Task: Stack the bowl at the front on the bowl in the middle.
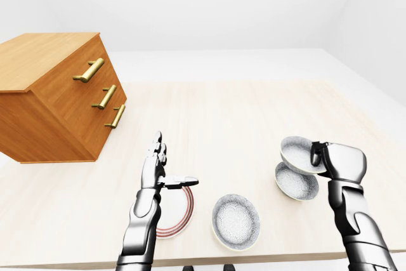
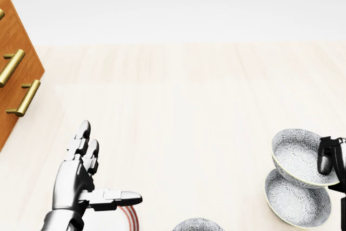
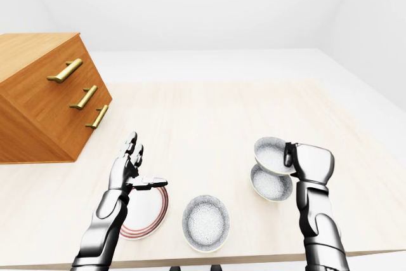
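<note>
My right hand (image 1: 319, 158) is shut on the rim of a grey patterned bowl (image 1: 295, 154), thumb inside the rim, and holds it tilted in the air. The held bowl hangs just above and partly over a second patterned bowl (image 1: 295, 185), which rests on the table at the right. I cannot tell whether the two touch. A third patterned bowl (image 1: 235, 221) sits near the table's bottom edge in the left-eye view. My left hand (image 1: 175, 164) is open and empty, raised over a red-striped plate (image 1: 181, 219).
A wooden dresser (image 1: 57, 96) with brass handles stands at the left on the table. The light wood table (image 1: 235, 112) stretches toward the top of the view. Its near edge runs just below the third bowl and the plate.
</note>
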